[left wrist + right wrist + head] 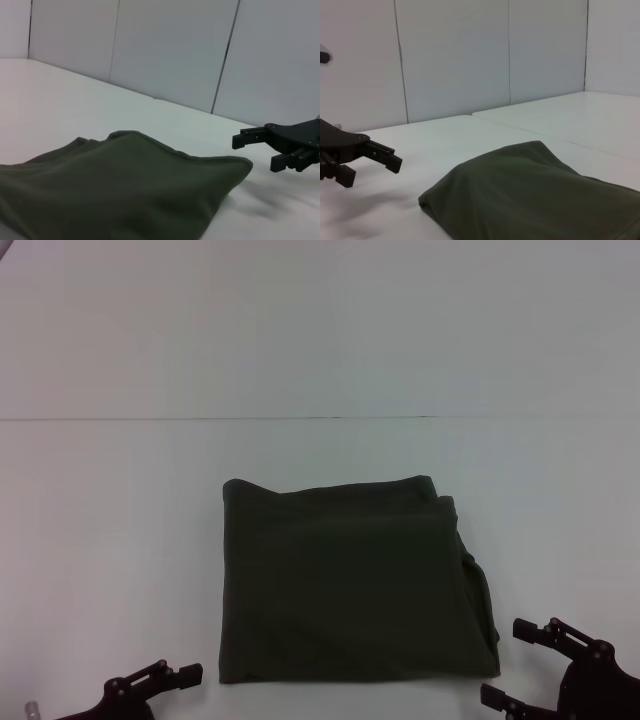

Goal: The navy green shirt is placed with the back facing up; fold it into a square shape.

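Your olive green shirt lay folded into a rough square on the white table, a little right of the middle in the head view and toward the near edge. Its plain side faced up, and no lettering showed. The far edge ran fairly straight, while along the right side you could see stacked layers bunched and slightly uneven near the far right corner. Your left gripper sat low at the near edge, just off the shirt's near left corner, apart from the cloth and holding nothing; its fingers stood spread with a clear gap between them, as the right wrist view also showed. Your right gripper waited just beside the near right corner of the shirt, also clear of the fabric, with its fingers set wide apart and empty; the left wrist view showed it beyond the shirt's corner, hovering over bare table. From the right wrist view the shirt rose as a soft mound with a rounded folded edge facing the left gripper.
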`<action>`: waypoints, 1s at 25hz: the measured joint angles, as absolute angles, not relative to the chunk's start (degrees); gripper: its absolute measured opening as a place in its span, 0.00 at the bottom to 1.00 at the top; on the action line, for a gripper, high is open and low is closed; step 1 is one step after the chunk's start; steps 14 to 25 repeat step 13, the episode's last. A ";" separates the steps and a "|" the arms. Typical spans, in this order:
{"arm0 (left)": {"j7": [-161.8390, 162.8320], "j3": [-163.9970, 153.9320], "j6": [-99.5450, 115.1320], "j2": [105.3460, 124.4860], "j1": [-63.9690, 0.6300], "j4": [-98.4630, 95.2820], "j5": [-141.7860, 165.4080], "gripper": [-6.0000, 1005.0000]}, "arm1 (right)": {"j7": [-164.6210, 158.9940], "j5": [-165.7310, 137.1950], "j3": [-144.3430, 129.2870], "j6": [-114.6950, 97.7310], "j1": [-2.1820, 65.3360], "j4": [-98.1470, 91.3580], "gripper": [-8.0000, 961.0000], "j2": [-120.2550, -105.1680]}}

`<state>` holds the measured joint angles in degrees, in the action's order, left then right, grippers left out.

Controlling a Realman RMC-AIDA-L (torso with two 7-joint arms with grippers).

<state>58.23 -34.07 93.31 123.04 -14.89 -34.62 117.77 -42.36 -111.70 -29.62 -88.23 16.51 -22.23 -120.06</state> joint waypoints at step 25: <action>58.28 -34.01 93.34 123.11 -14.85 -34.63 117.67 0.92 | -42.36 -111.12 -29.61 -88.61 16.79 -22.24 0.97 -120.06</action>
